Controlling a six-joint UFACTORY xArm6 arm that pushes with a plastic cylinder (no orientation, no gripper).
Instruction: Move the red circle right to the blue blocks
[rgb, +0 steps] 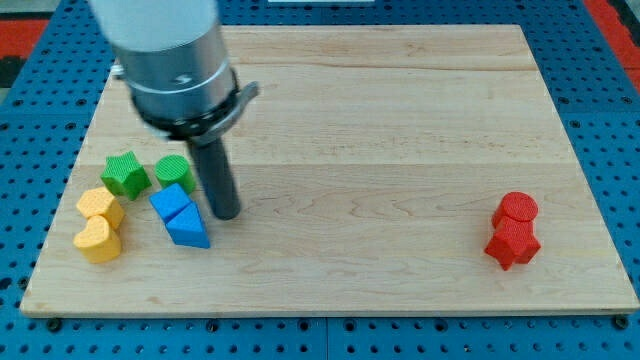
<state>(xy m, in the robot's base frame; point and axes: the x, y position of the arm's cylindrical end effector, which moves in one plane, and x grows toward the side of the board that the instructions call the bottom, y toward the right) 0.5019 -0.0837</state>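
The red circle (516, 209) sits near the view's right edge of the wooden board, touching a red star-shaped block (512, 245) just below it. Two blue blocks lie at the view's left: a blue cube (170, 201) and a blue triangle (187, 227), touching each other. My tip (226, 214) rests on the board just right of the blue blocks, almost touching them. It is far to the left of the red circle.
A green star (125, 173) and a green circle (172, 171) lie above the blue blocks. A yellow hexagon-like block (100, 207) and a yellow heart (97, 240) lie at the far left. The arm's grey body (175, 60) hangs over the board's upper left.
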